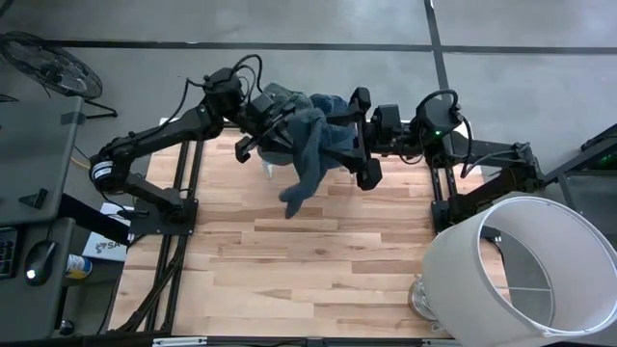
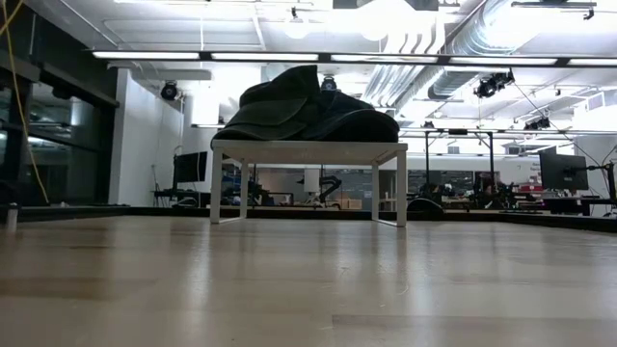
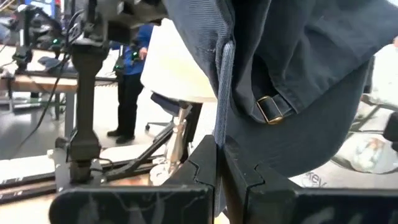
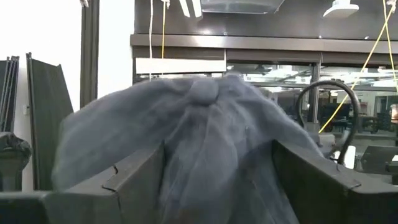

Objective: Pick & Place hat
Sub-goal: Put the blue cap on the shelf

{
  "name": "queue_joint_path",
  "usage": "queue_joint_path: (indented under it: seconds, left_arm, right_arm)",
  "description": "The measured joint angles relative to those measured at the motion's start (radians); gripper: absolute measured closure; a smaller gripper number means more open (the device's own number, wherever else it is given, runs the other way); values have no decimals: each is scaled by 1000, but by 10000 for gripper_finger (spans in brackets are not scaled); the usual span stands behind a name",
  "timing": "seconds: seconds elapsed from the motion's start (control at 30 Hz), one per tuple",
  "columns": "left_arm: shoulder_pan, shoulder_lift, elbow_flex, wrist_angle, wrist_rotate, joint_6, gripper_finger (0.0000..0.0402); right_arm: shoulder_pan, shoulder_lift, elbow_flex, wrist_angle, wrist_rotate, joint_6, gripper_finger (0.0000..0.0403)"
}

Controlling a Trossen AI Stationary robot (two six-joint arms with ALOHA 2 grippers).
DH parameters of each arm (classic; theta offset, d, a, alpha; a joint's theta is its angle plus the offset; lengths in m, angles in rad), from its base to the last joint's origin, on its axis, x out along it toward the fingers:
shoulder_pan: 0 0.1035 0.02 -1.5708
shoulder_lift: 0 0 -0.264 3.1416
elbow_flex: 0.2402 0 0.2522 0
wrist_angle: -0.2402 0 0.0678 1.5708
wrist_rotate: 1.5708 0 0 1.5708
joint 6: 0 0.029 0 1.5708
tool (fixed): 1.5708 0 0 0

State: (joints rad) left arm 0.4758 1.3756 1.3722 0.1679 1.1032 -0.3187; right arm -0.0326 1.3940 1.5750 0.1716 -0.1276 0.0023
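A blue-grey cap point(image 1: 310, 143) is at the table's far edge between my two arms. In the low view the cap point(image 2: 308, 108) shows on top of a small white stand point(image 2: 308, 151); I cannot tell whether it rests there. My left gripper point(image 1: 258, 137) is shut on the cap; its adjuster strap with a brass buckle point(image 3: 272, 107) shows in the left wrist view. My right gripper point(image 1: 363, 137) is open. Its fingers stand wide apart on either side of the cap's crown point(image 4: 205, 124), whose top button point(image 4: 203, 89) faces the right wrist camera. My left gripper pinches a narrow strip of the cap's back edge point(image 3: 222, 118), beside the buckled strap, between its two shut fingers point(image 3: 202, 165). It comes at the cap from the table's left side. The rest of the cap point(image 3: 292, 56) spreads beyond the fingertips. Whether my right gripper's fingers touch the crown, I cannot tell.
A large white lampshade point(image 1: 525, 265) on a lamp base stands at the table's near right corner. A fan point(image 1: 48, 63) and a desk with small items point(image 1: 39, 260) are off the table's left side. The wooden table top point(image 1: 308, 260) lies toward the near edge.
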Motion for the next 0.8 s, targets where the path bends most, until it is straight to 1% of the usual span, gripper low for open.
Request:
queue_joint_path:
  seconds: [0.13, 0.27, 0.47, 0.73, 0.8]
  left_arm:
    - [2, 5, -1, 4, -2, 0, 400]
    - [1, 4, -1, 3, -2, -1, 400]
    - [1, 2, -1, 2, -1, -3, 400]
    - [1, 2, -1, 4, -14, -9, 400]
    - [1, 2, -1, 3, -19, -25, 395]
  right_arm:
    - [0, -8, 0, -10, 1, 0, 132]
    - [0, -9, 0, -20, 0, 1, 170]
    - [0, -9, 0, -63, 0, -1, 252]
    - [0, -9, 0, -70, -14, -3, 386]
    - [0, -9, 0, -70, -13, -3, 393]
